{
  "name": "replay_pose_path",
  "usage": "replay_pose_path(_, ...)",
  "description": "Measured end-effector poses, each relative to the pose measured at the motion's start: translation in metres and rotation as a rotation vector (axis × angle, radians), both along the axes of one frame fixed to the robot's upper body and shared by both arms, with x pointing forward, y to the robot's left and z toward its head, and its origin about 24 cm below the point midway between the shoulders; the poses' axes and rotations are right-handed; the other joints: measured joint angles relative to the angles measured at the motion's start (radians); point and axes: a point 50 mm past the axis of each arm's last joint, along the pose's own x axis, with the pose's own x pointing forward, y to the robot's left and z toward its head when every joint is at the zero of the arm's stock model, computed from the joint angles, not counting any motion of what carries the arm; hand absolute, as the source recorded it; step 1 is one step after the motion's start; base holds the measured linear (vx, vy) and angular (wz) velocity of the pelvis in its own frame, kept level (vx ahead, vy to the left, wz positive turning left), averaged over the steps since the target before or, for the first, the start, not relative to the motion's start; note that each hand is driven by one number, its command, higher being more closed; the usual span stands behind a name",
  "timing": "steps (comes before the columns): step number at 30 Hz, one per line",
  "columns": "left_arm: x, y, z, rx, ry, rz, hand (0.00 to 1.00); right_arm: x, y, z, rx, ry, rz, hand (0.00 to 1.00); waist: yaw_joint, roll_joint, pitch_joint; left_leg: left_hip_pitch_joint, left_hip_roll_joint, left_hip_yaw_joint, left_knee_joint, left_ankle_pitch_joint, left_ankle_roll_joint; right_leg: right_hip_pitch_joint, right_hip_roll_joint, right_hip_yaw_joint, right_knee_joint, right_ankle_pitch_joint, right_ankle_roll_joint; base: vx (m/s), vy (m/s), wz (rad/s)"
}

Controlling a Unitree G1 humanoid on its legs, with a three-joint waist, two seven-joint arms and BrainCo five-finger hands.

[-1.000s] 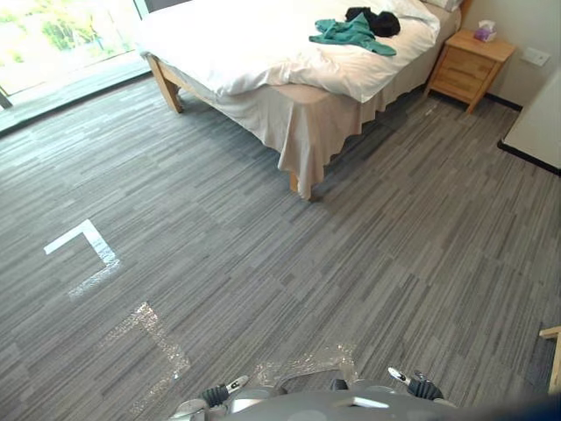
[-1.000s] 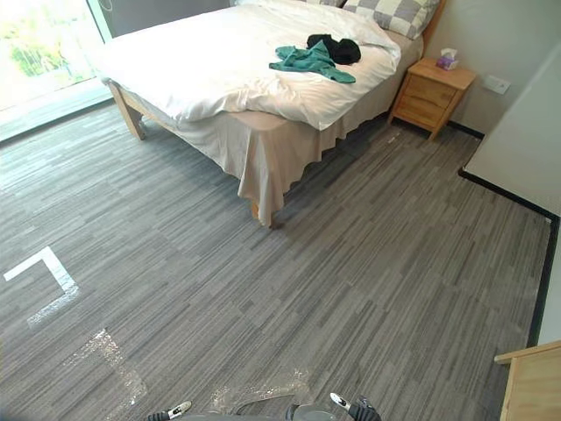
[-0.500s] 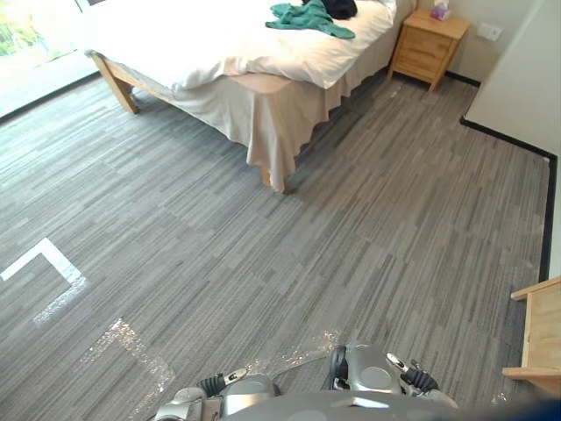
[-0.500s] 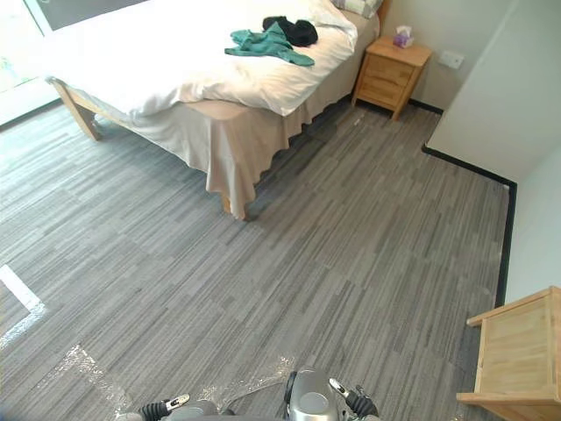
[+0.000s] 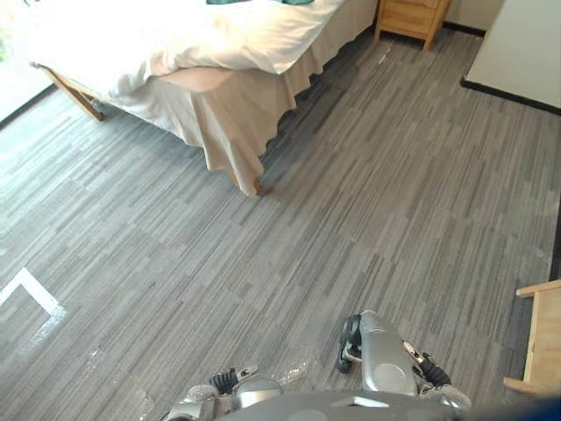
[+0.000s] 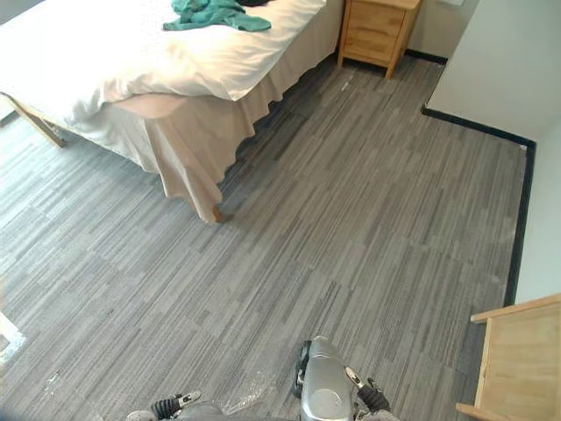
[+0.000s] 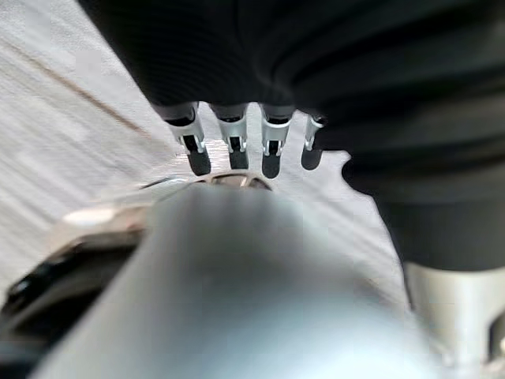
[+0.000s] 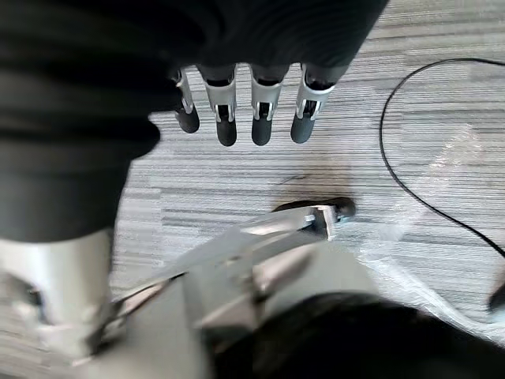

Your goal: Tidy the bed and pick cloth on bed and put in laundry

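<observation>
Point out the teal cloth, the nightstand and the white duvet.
teal cloth (image 6: 210, 15), right eye view, middle of the crumpled fabric.
nightstand (image 6: 375, 29), right eye view, drawer front.
white duvet (image 6: 114, 53), right eye view, top surface.

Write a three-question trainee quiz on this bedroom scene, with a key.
1. True or false: the crumpled teal cloth lies on the white-quilted bed.
2. What do the left robot hand and the right robot hand hold? A: the cloth. B: nothing, with fingers relaxed. C: a basket.
3. Which piece of furniture stands beside the bed, against the wall?
Key: 1 true; 2 B; 3 the light wooden nightstand.
</observation>
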Motion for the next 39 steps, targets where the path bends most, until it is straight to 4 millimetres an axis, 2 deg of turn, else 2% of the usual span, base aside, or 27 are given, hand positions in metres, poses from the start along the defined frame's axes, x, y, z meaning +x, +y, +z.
replay_pose_path(1,0.0,0.0,0.0,0.0,0.0,0.0,0.0,0.0,0.0,0.0,0.0,0.0,0.0,0.0,0.0,0.0,0.0,0.0,0.0,0.0,0.0,0.0,0.0,0.0,0.0,0.0,0.0,0.0,0.0,0.35,-0.121,-0.22)
replay_pose_path(2,0.009,-0.006,0.003,-0.026,-0.069,0.029,0.0,0.002,-0.002,0.001,-0.006,-0.007,0.039,0.0,0.014,-0.004,-0.003,-0.082,-0.088,-0.078,0.11,-0.067,-0.026,0.119,0.033,0.021,-0.138,0.058,-0.021,0.34,-0.064,-0.46)
replay_pose_path(3,0.015,-0.008,0.006,-0.051,-0.115,0.034,0.0,0.007,-0.002,0.002,-0.004,-0.019,0.066,0.0,0.029,-0.009,-0.005,-0.118,-0.153,-0.086,0.074,-0.093,-0.029,0.168,0.042,0.041,-0.204,0.085,-0.031,0.41,-0.032,-0.69)
replay_pose_path(6,0.021,-0.007,0.009,-0.086,-0.164,0.056,0.0,0.022,0.003,0.005,0.018,-0.071,0.085,0.0,0.059,-0.016,-0.001,-0.223,-0.289,-0.083,-0.148,-0.122,-0.017,0.254,0.045,0.108,-0.306,0.105,-0.025,0.35,0.054,-0.75)
replay_pose_path(7,0.022,-0.007,0.01,-0.097,-0.172,0.07,0.0,0.022,0.006,0.005,0.029,-0.074,0.086,0.0,0.064,-0.018,0.001,-0.261,-0.318,-0.08,-0.21,-0.117,-0.017,0.287,0.041,0.128,-0.332,0.096,-0.03,0.33,0.135,-0.62)
replay_pose_path(8,0.022,-0.006,0.01,-0.107,-0.181,0.095,0.0,0.023,0.009,0.005,0.044,-0.082,0.087,0.0,0.067,-0.022,0.004,-0.311,-0.343,-0.069,-0.292,-0.077,-0.01,0.327,0.029,0.149,-0.355,0.082,-0.014,0.38,0.18,-0.58)
replay_pose_path(10,0.02,-0.005,0.01,-0.108,-0.186,0.121,0.0,0.022,0.01,0.005,0.046,-0.087,0.102,0.0,0.064,-0.018,0.006,-0.354,-0.345,-0.043,-0.476,0.045,-0.024,0.386,0.019,0.173,-0.388,0.061,0.02,0.32,0.181,-0.47)
replay_pose_path(12,0.017,-0.004,0.01,-0.111,-0.183,0.142,0.0,0.02,0.011,0.006,0.045,-0.098,0.124,0.0,0.065,-0.015,0.007,-0.38,-0.315,-0.023,-0.642,0.141,-0.048,0.466,0.02,0.204,-0.423,0.028,0.065,0.42,0.269,-0.48)
replay_pose_path(13,0.015,-0.004,0.009,-0.108,-0.175,0.147,0.0,0.019,0.011,0.006,0.042,-0.105,0.129,0.0,0.067,-0.009,0.009,-0.387,-0.278,-0.001,-0.653,0.19,-0.036,0.513,0.022,0.225,-0.428,-0.01,0.1,0.38,0.278,-0.39)
replay_pose_path(14,0.014,-0.001,0.009,-0.102,-0.172,0.145,0.0,0.019,0.013,0.005,0.046,-0.105,0.133,0.0,0.068,-0.018,0.011,-0.392,-0.28,0.01,-0.628,0.235,-0.017,0.526,0.013,0.228,-0.429,-0.022,0.099,0.42,0.288,-0.29)
replay_pose_path(15,0.016,0.004,0.01,-0.085,-0.176,0.145,0.0,0.021,0.015,0.005,0.048,-0.107,0.151,0.0,0.077,-0.03,0.009,-0.401,-0.283,0.04,-0.582,0.25,0.001,0.54,-0.006,0.229,-0.432,-0.021,0.105,0.61,0.389,-0.16)
replay_pose_path(16,0.026,0.008,0.013,-0.071,-0.199,0.14,0.0,0.023,0.023,0.005,0.063,-0.111,0.172,0.0,0.084,-0.052,0.008,-0.431,-0.287,0.075,-0.535,0.24,0.016,0.536,-0.021,0.22,-0.439,0.015,0.108,0.6,0.368,-0.18)
replay_pose_path(17,0.03,0.009,0.014,-0.069,-0.21,0.137,0.0,0.027,0.026,0.005,0.07,-0.119,0.181,0.0,0.089,-0.056,0.012,-0.437,-0.288,0.101,-0.513,0.227,0.036,0.533,-0.034,0.203,-0.435,0.034,0.109,0.55,0.363,-0.04)
replay_pose_path(19,0.035,0.008,0.016,-0.065,-0.218,0.143,0.0,0.031,0.032,0.005,0.087,-0.115,0.19,0.0,0.088,-0.058,0.011,-0.445,-0.3,0.141,-0.416,0.153,0.121,0.532,-0.076,0.185,-0.381,0.065,0.14,0.42,0.308,0.07)
replay_pose_path(20,0.036,0.008,0.016,-0.058,-0.218,0.149,0.0,0.033,0.035,0.004,0.092,-0.114,0.198,0.0,0.089,-0.061,0.01,-0.444,-0.303,0.148,-0.373,0.112,0.135,0.525,-0.097,0.184,-0.331,0.062,0.168,0.38,0.276,-0.1)
replay_pose_path(21,0.035,0.009,0.016,-0.048,-0.211,0.161,0.0,0.036,0.036,0.005,0.088,-0.117,0.215,0.0,0.089,-0.072,0.002,-0.442,-0.31,0.166,-0.315,0.046,0.171,0.486,-0.138,0.187,-0.207,0.056,0.231,0.35,0.25,-0.21)
replay_pose_path(22,0.034,0.012,0.015,-0.036,-0.198,0.164,0.0,0.037,0.039,0.005,0.094,-0.121,0.216,0.0,0.09,-0.086,-0.007,-0.425,-0.329,0.183,-0.3,0.015,0.19,0.434,-0.179,0.197,-0.073,0.062,0.254,0.33,0.234,-0.23)
replay_pose_path(24,0.034,0.015,0.015,-0.027,-0.188,0.162,0.0,0.038,0.043,0.005,0.1,-0.126,0.222,0.0,0.086,-0.109,-0.023,-0.375,-0.381,0.189,-0.338,-0.002,0.184,0.322,-0.244,0.221,0.164,0.136,0.304,0.27,0.191,-0.05)
replay_pose_path(25,0.035,0.014,0.016,-0.027,-0.189,0.161,0.0,0.038,0.043,0.005,0.1,-0.126,0.222,0.0,0.083,-0.112,-0.023,-0.35,-0.396,0.185,-0.361,-0.001,0.183,0.298,-0.246,0.224,0.211,0.124,0.308,0.32,0.213,0.07)
replay_pose_path(26,0.036,0.011,0.015,-0.035,-0.191,0.157,0.0,0.037,0.041,0.005,0.096,-0.124,0.217,0.0,0.084,-0.109,-0.024,-0.297,-0.41,0.175,-0.405,0.003,0.181,0.263,-0.222,0.224,0.245,0.076,0.312,0.29,0.172,0.21)
replay_pose_path(28,0.037,0.0,0.014,-0.056,-0.188,0.125,0.0,0.037,0.039,0.006,0.09,-0.13,0.201,0.0,0.074,-0.089,-0.035,-0.241,-0.415,0.129,-0.454,0.007,0.178,0.229,-0.143,0.193,0.191,0.007,0.292,0.24,0.122,0.47)
replay_pose_path(29,0.04,-0.011,0.013,-0.079,-0.186,0.1,0.0,0.038,0.038,0.007,0.094,-0.143,0.182,0.0,0.061,-0.084,-0.034,-0.201,-0.422,0.092,-0.499,0.016,0.164,0.202,-0.093,0.18,0.124,-0.012,0.26,0.16,0.058,0.79)
replay_pose_path(31,0.048,-0.019,0.015,-0.087,-0.186,0.046,0.0,0.037,0.036,0.008,0.103,-0.162,0.144,0.0,0.049,-0.076,-0.032,-0.153,-0.442,0.021,-0.572,0.032,0.137,0.142,-0.043,0.169,0.014,-0.013,0.238,0.21,0.035,0.95)
replay_pose_path(33,0.051,-0.027,0.015,-0.107,-0.194,0.044,0.0,0.035,0.033,0.009,0.108,-0.177,0.107,0.0,0.035,-0.081,-0.032,-0.093,-0.452,-0.016,-0.641,0.031,0.139,0.078,-0.036,0.17,-0.115,0.046,0.205,0.26,-0.011,1.02)
replay_pose_path(36,0.05,-0.028,0.015,-0.11,-0.197,0.057,0.0,0.035,0.031,0.01,0.108,-0.187,0.089,0.0,0.034,-0.075,-0.025,-0.039,-0.446,-0.059,-0.639,0.016,0.13,0.012,-0.054,0.174,-0.311,0.204,0.206,0.33,-0.072,0.74)
replay_pose_path(37,0.049,-0.026,0.014,-0.11,-0.199,0.07,0.0,0.036,0.031,0.01,0.109,-0.189,0.088,0.0,0.034,-0.074,-0.024,-0.026,-0.439,-0.078,-0.609,-0.015,0.118,0.0,-0.056,0.18,-0.384,0.257,0.213,0.35,-0.101,0.49)
replay_pose_path(39,0.047,-0.025,0.014,-0.107,-0.209,0.086,0.0,0.036,0.031,0.01,0.109,-0.194,0.086,0.0,0.035,-0.074,-0.023,-0.018,-0.422,-0.125,-0.54,-0.075,0.101,-0.016,-0.053,0.203,-0.443,0.292,0.214,0.44,-0.164,0.67)
